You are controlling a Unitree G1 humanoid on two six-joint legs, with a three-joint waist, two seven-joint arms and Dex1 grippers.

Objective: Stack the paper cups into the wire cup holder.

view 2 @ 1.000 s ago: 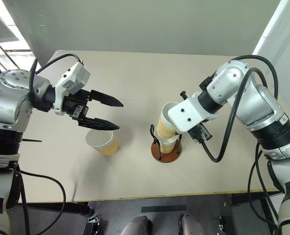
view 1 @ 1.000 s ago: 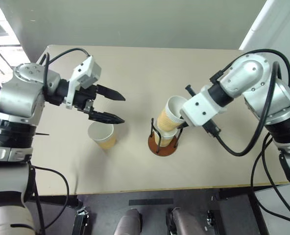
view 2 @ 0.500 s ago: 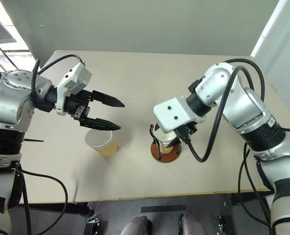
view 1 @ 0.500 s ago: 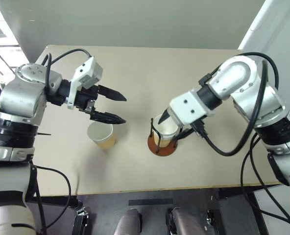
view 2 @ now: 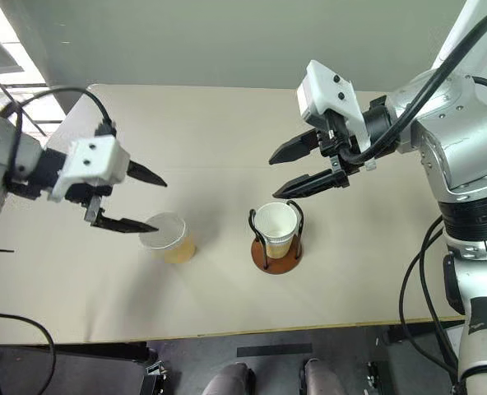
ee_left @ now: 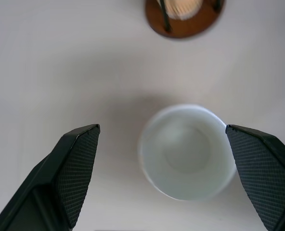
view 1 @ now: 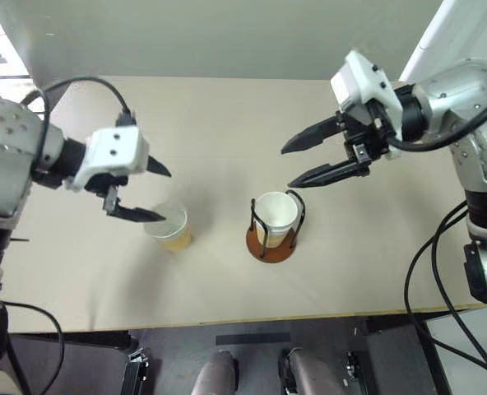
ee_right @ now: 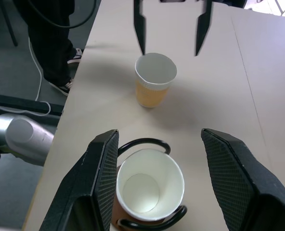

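Both claws open and empty: left claw [view 1: 150, 192] over loose cup [view 1: 170, 227], right claw [view 1: 309, 161] above holder [view 1: 272, 243].

paper cups: two countable; one loose cup [view 1: 170, 228] standing alone on the table, one nested stack [view 1: 275, 216] in the holder showing a single rim from above, so how many cups it contains cannot be told
wire cup holder [view 1: 272, 245]: one, with two black wire loops on one round brown base
table [view 1: 227, 123]: one
grippers: two, left gripper [view 1: 147, 192] and right gripper [view 1: 297, 165], each with two black fingers
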